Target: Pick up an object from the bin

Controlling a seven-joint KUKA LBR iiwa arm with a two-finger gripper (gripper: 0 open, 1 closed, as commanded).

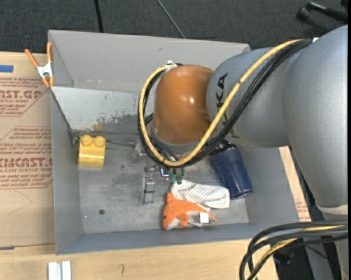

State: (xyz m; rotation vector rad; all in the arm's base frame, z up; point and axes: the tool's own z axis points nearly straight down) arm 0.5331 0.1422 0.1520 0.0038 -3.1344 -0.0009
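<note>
Arm (292, 92) comes in from the right and covers most of the right and far part of the bin (134, 54). The orange cover (181, 104) on the wrist sits over the middle of the bin. Yellow and black cables (145, 118) loop round its left side and underneath.

Gripper (148, 186) sticks out below the cover, down near the bin floor. It's roughly mid-bin and a bit toward the near wall, over bare grey floor. Open or closed: can't tell, since the wrist hides most of it.

Candidate things nearest the gripper:
- Striped cloth (204, 194) — white with thin dark stripes, crumpled, just right of the gripper. Can't tell whether the two touch.
- Soft toy (184, 214) — orange and white, lying on the floor at the cloth's near-left edge and touching it. It is just beside the gripper on the near-right side and close to the near wall.

Further off:
- Dark blue cylinder (233, 171), lying tilted right of the cloth, at or against the cloth's far-right edge. Its far end runs under the arm.
- Yellow block (91, 150) with two studs on top, alone on the left side at the foot of the sloped left wall. It is well apart from the gripper and the other three things.
</note>
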